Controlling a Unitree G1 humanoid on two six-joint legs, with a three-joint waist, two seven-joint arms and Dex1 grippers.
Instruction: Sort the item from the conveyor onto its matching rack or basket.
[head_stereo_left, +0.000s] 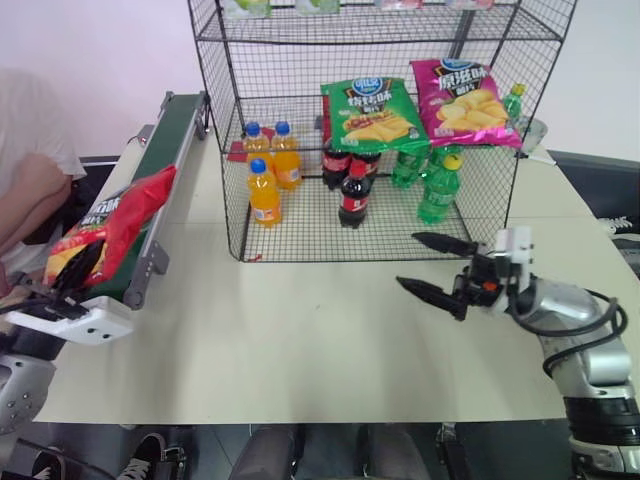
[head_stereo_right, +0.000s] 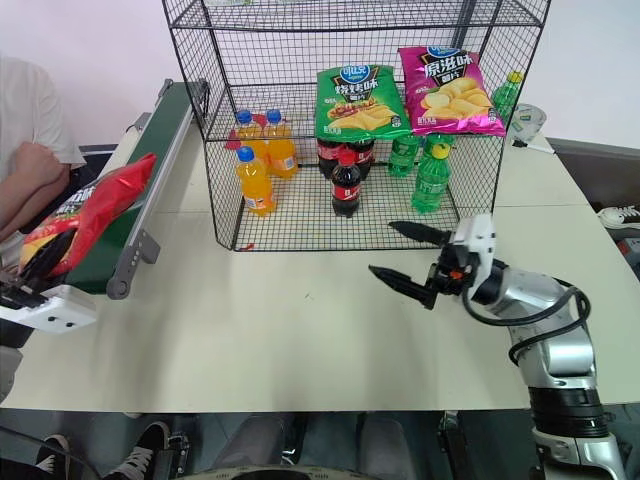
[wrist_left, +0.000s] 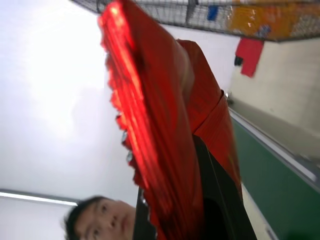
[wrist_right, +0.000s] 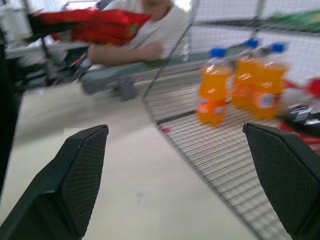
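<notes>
Gripping red chip bag (head_stereo_left: 112, 228), left gripper (head_stereo_left: 72, 275) has jaws clamped on bag's lower end; bag lifted clear above near end of conveyor (head_stereo_left: 170, 140), tilted up toward rack. Right gripper (head_stereo_left: 435, 268) over bare table (head_stereo_left: 300, 340) just before rack front, jaws wide apart, holding nothing. Person's arm (head_stereo_left: 30, 195) beside conveyor at table's left edge. Rack (head_stereo_left: 370, 150): orange soda bottles (head_stereo_left: 265, 193), cola bottles (head_stereo_left: 354, 196), green bottles (head_stereo_left: 438, 190) on bottom tier; green chip bag (head_stereo_left: 372, 113) and magenta chip bag (head_stereo_left: 465, 102) on tier above.
</notes>
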